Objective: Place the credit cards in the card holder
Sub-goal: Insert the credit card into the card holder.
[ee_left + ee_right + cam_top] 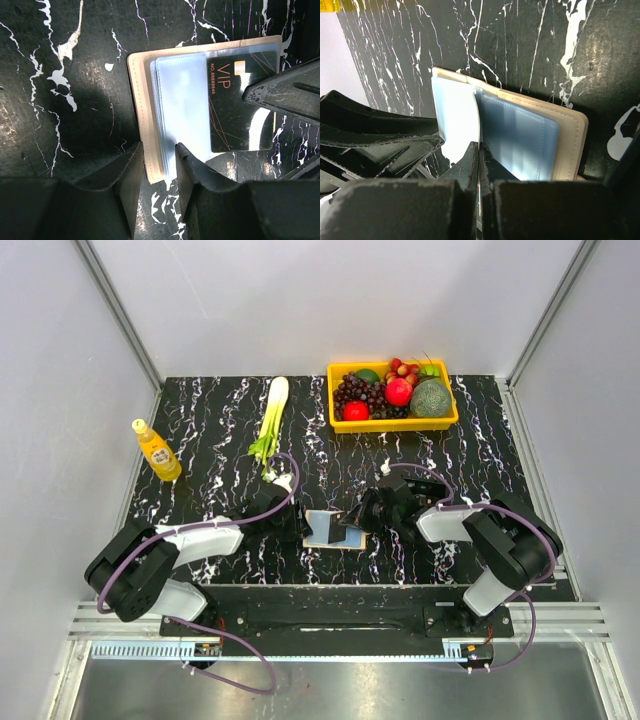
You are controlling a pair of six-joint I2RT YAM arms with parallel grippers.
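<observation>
Left gripper clamping card holder, VIP card (perhaps NO.8888846)

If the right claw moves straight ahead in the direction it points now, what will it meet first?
Most likely the card holder: the right claw, shut on a credit card, points into its blue sleeves. Depth is unclear, so it may already touch them.
</observation>
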